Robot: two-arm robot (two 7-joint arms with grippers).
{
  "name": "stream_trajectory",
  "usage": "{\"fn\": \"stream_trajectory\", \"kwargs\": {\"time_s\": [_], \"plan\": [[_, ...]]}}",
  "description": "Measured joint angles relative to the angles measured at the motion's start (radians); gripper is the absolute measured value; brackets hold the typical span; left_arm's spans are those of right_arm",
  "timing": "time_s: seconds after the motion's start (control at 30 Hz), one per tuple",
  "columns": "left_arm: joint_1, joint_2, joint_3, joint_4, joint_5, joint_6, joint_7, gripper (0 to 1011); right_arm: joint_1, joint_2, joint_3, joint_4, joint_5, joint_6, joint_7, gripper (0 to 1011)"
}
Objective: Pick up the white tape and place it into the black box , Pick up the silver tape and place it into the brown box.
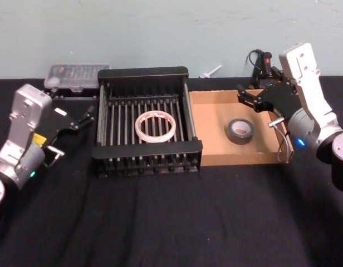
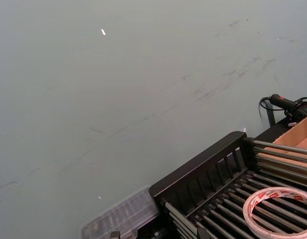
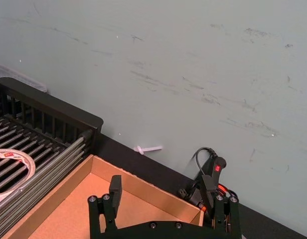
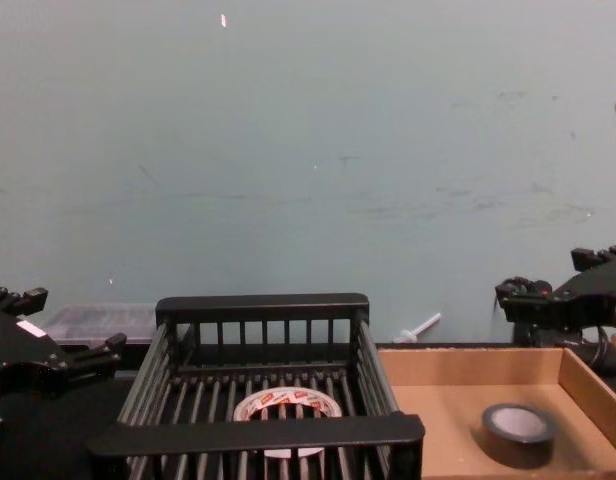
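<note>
Head view | left gripper point(image 1: 77, 118) released, empty, beside black box point(image 1: 146, 153) | white tape point(image 1: 155, 125) flat inside black box | silver tape point(image 1: 240, 130) inside brown box point(image 1: 238, 157) | right gripper point(image 1: 250, 100) spread, empty, over brown box's far corner | both placements look done; nothing left.

The black box point(image 1: 147, 149) is sitting as the landmark. The white tape point(image 1: 155, 125) is lying inside it. The brown box point(image 1: 216, 130) is standing just right of it, touching, and is holding the silver tape point(image 1: 240, 130). A clear case point(image 1: 76, 75) is lying behind its left corner.
</note>
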Motion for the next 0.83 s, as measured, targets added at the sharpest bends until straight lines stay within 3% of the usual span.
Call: {"fn": "stream_trajectory", "kwargs": {"time_s": [0.83], "plan": [[0.000, 0.000, 0.000, 0.000, 0.000, 0.000, 0.000, 1001, 0.000, 0.000, 0.000, 0.000, 0.000, 0.000, 0.000, 1002]]}}
